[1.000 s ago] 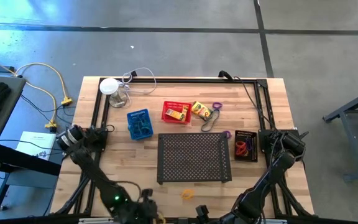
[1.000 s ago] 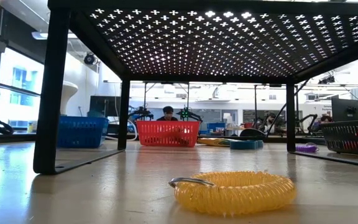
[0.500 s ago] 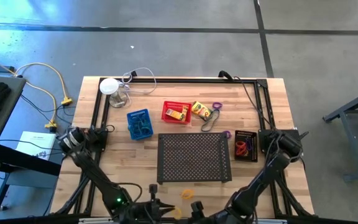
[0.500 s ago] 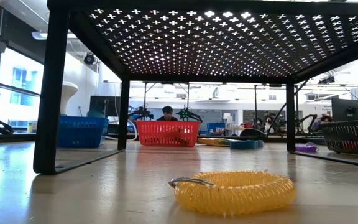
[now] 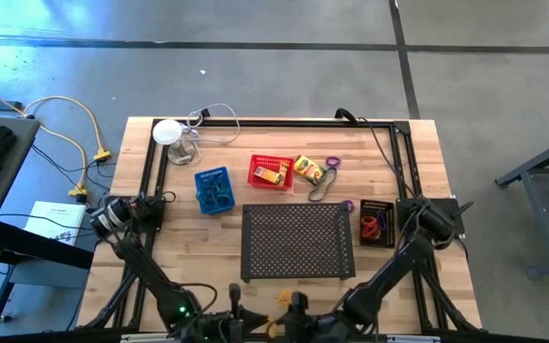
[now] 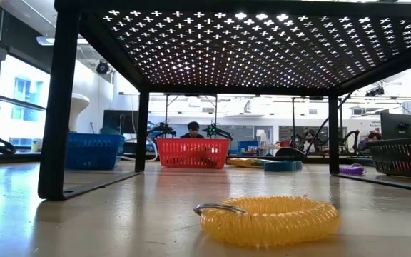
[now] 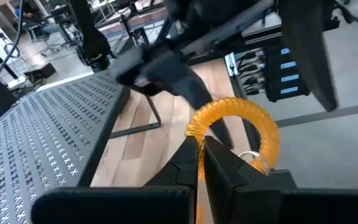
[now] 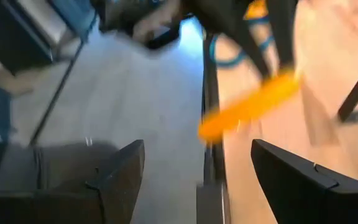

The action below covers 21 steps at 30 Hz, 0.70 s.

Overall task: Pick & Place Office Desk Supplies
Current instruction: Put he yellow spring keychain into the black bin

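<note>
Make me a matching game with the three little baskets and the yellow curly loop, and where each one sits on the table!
Things:
1. blue basket
2. red basket
3. black basket
4. yellow coil loop

Places:
A. right of the perforated tray, holding red and orange loops
B. alone on the wood on the near side of the tray, by the arms
C. beside the blue basket, with a yellow crayon box inside
D. nearest the white disc

Pairs: 1-D, 2-C, 3-A, 4-B

Yellow coil loop (image 6: pixel 266 219), red basket (image 5: pixel 270 172), blue basket (image 5: pixel 213 190), black perforated tray (image 5: pixel 297 242).
</note>
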{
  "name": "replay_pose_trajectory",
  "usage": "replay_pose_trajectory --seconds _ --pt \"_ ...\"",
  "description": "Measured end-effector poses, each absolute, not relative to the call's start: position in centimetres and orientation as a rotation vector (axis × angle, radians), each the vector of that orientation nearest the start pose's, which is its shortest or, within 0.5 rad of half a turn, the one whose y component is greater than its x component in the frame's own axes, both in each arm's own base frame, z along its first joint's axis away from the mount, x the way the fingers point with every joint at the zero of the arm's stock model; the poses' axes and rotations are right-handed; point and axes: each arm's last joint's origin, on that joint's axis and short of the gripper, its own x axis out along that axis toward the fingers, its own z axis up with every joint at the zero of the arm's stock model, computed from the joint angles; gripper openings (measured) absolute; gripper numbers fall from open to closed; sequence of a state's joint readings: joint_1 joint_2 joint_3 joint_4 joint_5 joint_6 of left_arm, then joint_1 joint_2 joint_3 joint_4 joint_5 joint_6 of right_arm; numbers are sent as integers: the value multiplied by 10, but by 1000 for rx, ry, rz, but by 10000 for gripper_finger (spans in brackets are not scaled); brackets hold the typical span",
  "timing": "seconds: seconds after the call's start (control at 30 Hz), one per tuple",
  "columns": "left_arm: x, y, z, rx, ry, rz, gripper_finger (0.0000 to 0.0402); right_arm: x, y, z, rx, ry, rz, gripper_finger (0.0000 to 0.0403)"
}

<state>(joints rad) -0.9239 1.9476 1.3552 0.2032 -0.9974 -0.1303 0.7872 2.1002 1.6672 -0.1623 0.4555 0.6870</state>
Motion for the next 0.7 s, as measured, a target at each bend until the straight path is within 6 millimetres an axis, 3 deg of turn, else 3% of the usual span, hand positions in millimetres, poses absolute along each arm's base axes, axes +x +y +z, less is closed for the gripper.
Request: replay_pose_trajectory --seconds 0.37,0.53,0.7 --pt "281 -327 230 203 220 93 4 357 322 234 328 511 100 268" --pt "281 -328 230 201 219 91 4 357 322 233 307 511 99 201" --pt "281 -328 230 194 219 90 4 357 322 233 306 512 100 102"
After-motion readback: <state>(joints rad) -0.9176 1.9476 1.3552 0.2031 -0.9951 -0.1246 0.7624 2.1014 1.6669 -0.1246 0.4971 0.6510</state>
